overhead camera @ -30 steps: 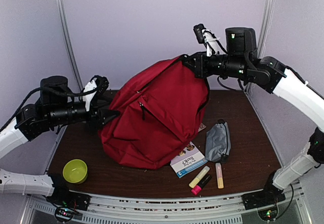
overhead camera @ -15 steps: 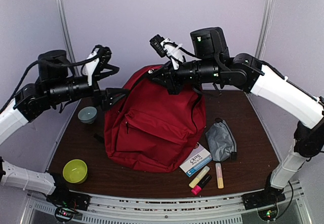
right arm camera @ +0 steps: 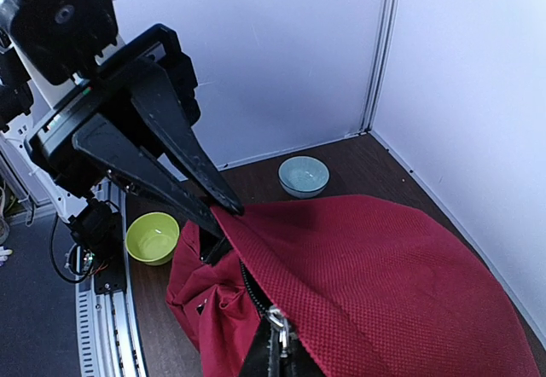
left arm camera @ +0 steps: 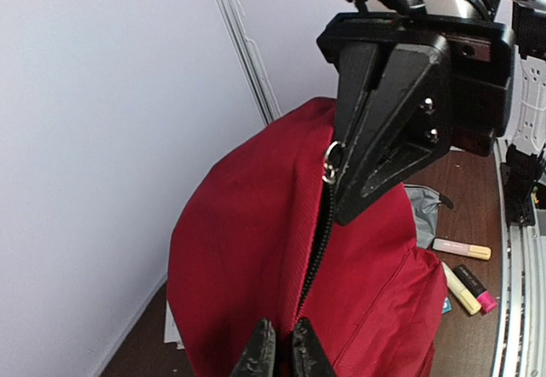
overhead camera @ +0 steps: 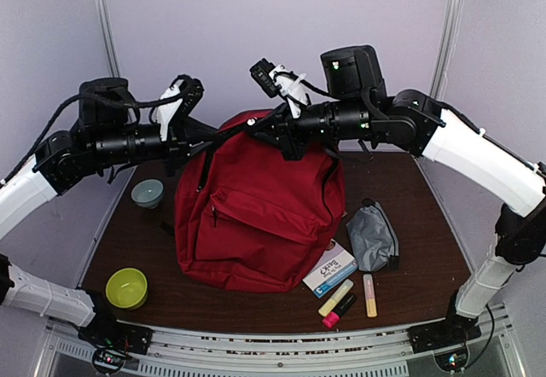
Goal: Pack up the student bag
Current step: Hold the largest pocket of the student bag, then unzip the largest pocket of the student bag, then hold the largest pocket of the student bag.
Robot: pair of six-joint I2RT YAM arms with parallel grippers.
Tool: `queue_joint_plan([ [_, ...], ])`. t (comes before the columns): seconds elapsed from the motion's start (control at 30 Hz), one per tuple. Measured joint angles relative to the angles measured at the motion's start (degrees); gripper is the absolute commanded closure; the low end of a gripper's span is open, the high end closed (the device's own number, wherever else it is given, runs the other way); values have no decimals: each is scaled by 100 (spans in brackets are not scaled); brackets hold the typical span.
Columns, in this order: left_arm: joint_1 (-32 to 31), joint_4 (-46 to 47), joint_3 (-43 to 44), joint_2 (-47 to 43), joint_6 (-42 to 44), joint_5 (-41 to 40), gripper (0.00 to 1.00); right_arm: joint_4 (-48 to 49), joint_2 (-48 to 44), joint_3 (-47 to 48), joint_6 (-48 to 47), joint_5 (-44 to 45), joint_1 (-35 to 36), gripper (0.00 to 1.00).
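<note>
Holding the large red fabric backpack (overhead camera: pixel 256 215) up by its crown at the middle of the tabletop (overhead camera: pixel 426 215), with left fingers (right arm camera: pixel 175 138) pinched together on the fabric beside the zip and right fingers (left arm camera: pixel 384 113) clamped on the small metal zipper pull (left arm camera: pixel 330 162). Looks like the opening step, ahead of any loading. Calls next for drawing the pull along the teeth against taut fabric, probably. Stands upright, long axis rising from the tabletop with a slight lean, crown uppermost, front zip pocket facing the tabletop's near edge.
</note>
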Motion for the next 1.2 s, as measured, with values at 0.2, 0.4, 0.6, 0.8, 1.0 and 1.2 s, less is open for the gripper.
queue_joint_plan([
  [0.2, 68, 2, -2, -116, -13, 90, 100, 0, 0, 0, -26, -9, 24, 100],
  [0.4, 63, 85, -109, -136, -35, -361, 100, -7, -4, -15, -33, 138, 13, 100],
  [0.6, 66, 352, -883, -721, 44, -1471, 100, -20, -254, -492, 160, 382, -444, 100],
  [0.8, 50, 472, -1292, -1355, 92, -1917, 100, 107, -962, -1593, 448, 192, -1311, 100],
  [1.0, 9, 448, -1635, -1740, 20, -1969, 100, 195, -1189, -1851, 651, -400, -1637, 100],
  [1.2, 76, 337, -1749, -1829, -105, -1729, 78, -229, -708, -695, 732, -868, -1574, 100],
])
